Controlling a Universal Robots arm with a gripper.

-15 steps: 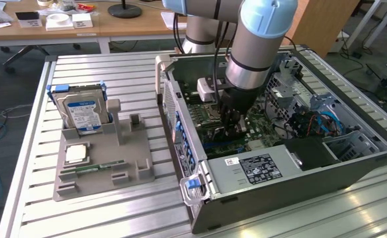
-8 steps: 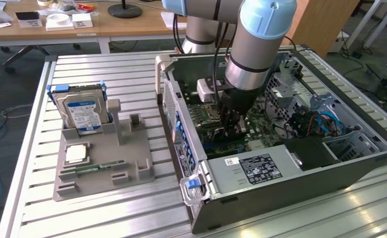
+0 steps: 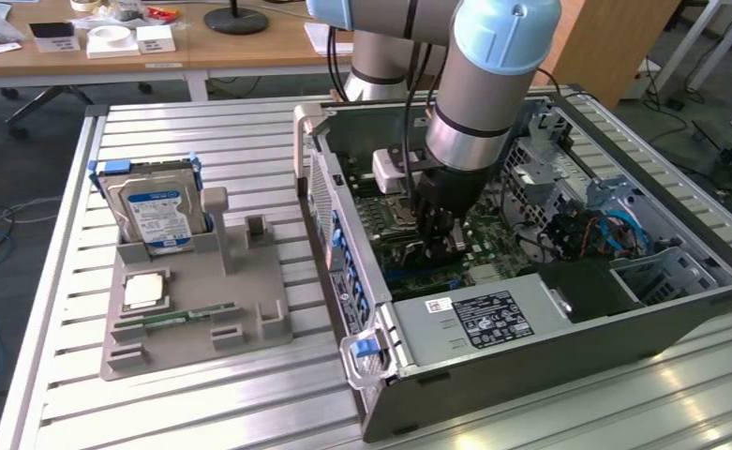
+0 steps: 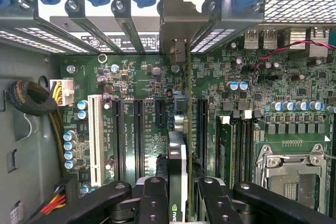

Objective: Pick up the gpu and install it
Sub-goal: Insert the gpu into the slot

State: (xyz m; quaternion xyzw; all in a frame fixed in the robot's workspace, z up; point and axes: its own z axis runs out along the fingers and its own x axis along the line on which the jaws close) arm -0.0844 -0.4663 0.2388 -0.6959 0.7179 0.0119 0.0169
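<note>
Closest to the wrist camera, our end effector is clamped on the gpu, the fingers pinching its two flat faces so that we see the card edge-on, standing upright over the motherboard between the black expansion slots. We judge the card light, stiff and thin, but fragile across its component face and easy to twist, so the hold belongs on the flat faces near the upper edge, away from the contact edge. Farther out, its silvery end bracket reaches toward the rear slot openings of the computer case, which lies open on the counter.
</note>
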